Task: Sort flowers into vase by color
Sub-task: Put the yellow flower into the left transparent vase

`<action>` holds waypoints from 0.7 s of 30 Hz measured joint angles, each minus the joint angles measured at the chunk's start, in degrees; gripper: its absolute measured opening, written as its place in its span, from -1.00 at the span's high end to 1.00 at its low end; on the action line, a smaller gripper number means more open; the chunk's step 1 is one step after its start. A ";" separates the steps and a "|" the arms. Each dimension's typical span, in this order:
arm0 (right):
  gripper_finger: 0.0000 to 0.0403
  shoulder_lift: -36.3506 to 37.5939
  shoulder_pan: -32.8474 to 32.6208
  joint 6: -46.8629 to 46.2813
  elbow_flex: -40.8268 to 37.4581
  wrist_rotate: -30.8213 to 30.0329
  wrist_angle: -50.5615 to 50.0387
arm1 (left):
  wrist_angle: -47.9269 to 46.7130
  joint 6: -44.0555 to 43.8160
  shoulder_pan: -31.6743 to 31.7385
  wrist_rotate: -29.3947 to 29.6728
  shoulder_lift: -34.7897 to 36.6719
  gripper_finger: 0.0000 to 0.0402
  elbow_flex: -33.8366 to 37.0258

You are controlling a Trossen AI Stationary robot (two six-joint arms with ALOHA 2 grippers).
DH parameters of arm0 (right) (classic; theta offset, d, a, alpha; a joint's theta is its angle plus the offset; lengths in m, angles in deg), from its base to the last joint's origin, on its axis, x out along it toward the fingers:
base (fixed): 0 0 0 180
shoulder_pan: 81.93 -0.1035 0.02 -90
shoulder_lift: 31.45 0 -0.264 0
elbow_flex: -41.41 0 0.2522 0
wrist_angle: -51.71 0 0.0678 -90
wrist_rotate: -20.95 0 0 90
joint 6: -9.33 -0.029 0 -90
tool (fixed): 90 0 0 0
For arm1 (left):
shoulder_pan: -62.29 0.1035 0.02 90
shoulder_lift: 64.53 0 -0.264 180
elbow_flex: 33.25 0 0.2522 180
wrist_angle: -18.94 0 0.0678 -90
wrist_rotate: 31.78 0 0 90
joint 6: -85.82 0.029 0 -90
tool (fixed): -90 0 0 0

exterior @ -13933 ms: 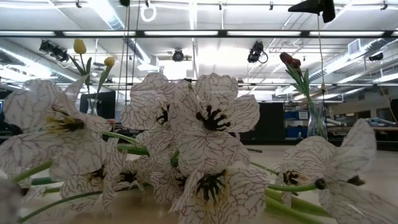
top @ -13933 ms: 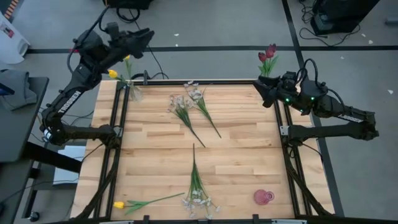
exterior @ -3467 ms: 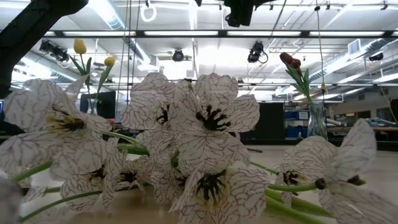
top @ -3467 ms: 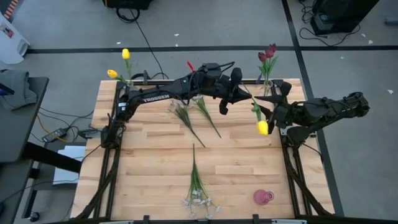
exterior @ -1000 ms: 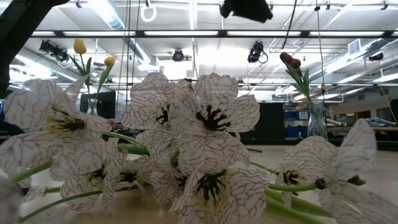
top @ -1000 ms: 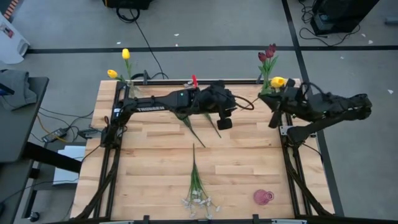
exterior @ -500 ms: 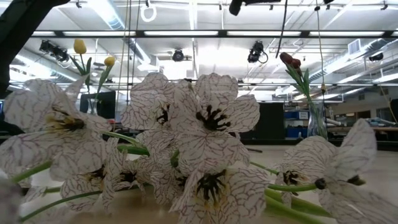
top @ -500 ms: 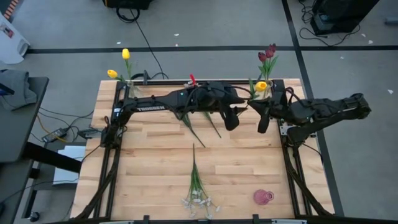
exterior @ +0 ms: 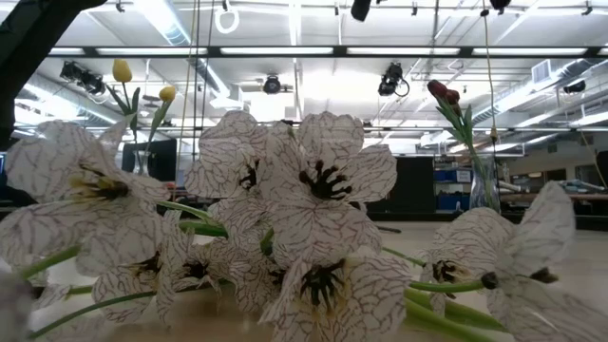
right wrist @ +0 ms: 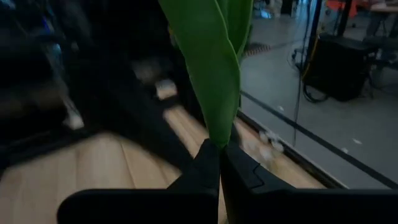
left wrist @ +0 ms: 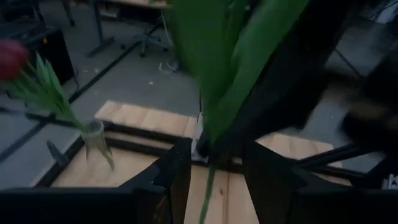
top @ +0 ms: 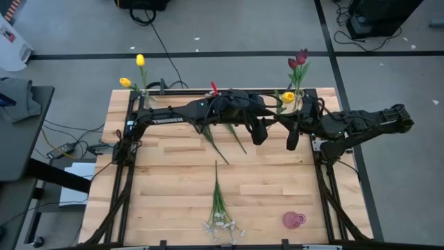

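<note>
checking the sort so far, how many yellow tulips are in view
3. Two stand in the vase at the table's far left corner: one and another. The third is at the far right, held by the right claw, beside the red tulips. More could be hidden under the arms.

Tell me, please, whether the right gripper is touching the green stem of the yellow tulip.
Touching. In the right wrist view the right gripper has its two dark fingers shut on the green stem, which rises straight out from between their tips.

left gripper point(top: 259, 132) parted, right gripper point(top: 292, 134) clamped (arms meeting)
</note>
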 joint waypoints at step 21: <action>0.96 -0.42 1.88 0.64 -0.03 3.77 1.10 | -6.23 0.27 -0.14 1.00 0.55 0.26 -4.33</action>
